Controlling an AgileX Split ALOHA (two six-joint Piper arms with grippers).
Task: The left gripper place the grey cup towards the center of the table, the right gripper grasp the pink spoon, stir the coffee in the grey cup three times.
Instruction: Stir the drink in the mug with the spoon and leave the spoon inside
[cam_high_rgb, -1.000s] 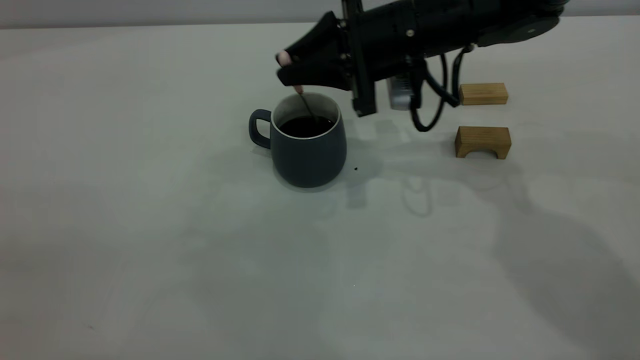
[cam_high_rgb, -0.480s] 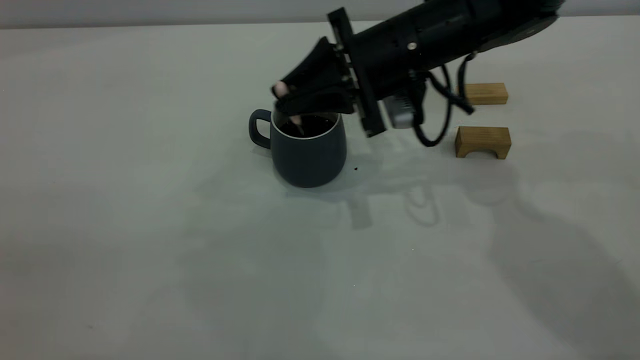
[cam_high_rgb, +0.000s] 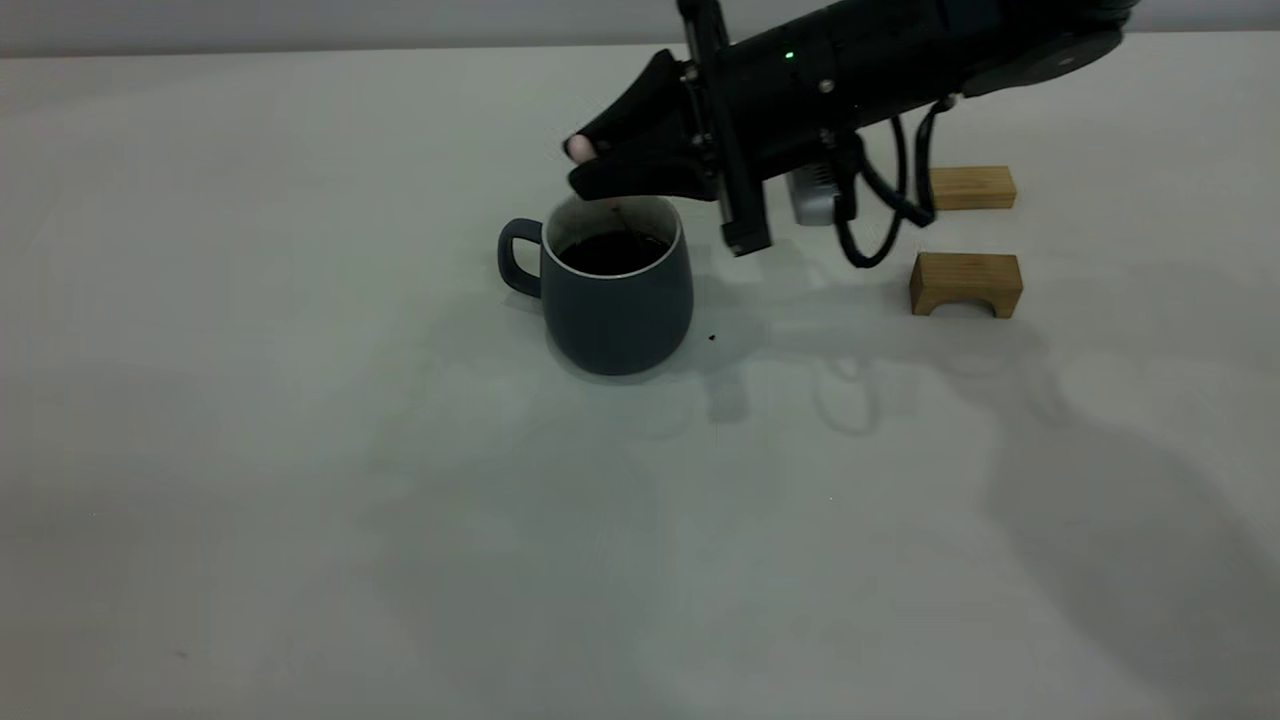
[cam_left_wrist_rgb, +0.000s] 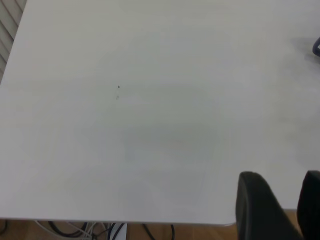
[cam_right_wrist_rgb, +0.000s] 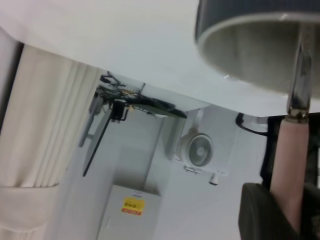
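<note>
The grey cup (cam_high_rgb: 616, 290) sits about mid-surface, a bit toward the far edge, with coffee (cam_high_rgb: 612, 252) in it, so the placing part looks done. We're in the stirring step: the right hand (cam_high_rgb: 592, 168) hovers just over the rim, pinching the pink spoon (cam_right_wrist_rgb: 289, 165) by its handle, the metal neck pointing down into the cup. Next it needs to let go of the spoon, leaving it leaning in the cup. The left hand (cam_left_wrist_rgb: 277, 205) is parked off near the surface's edge, fingers slightly apart. No readable writing anywhere on the task things.
</note>
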